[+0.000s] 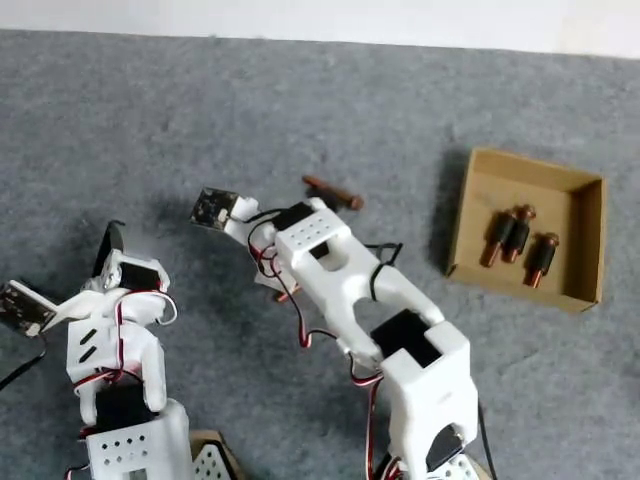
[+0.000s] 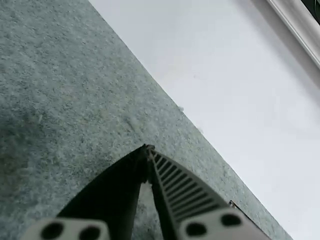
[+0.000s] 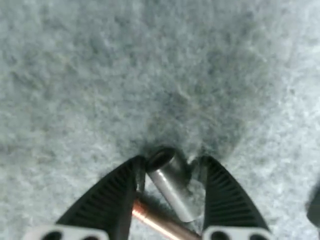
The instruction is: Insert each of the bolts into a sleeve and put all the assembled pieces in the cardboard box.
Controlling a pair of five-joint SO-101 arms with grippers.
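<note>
The left gripper (image 1: pixel 108 245) sits at the carpet's (image 1: pixel 150 120) left side. Its own wrist view shows what the high view does not: the left gripper (image 2: pixel 147 152) is clenched tip to tip on nothing, pointing toward the carpet's edge, with white floor (image 2: pixel 240 90) beyond.

At the middle, the right arm covers its own work in the high view, where a copper bolt (image 1: pixel 285 293) end peeks out beneath it. The right wrist view shows the right gripper (image 3: pixel 171 161) released, its fingers straddling a grey sleeve (image 3: pixel 172 187) lying on the carpet, a gap showing at one side. The bolt (image 3: pixel 155 223) lies just beside the sleeve's near end; whether it enters the sleeve cannot be told.

A second bolt (image 1: pixel 333 192) lies loose on the carpet just past the right arm. Bare carpet separates it from the box (image 1: pixel 458 215) at the right, which holds three assembled pieces (image 1: pixel 518 232) near its middle.
</note>
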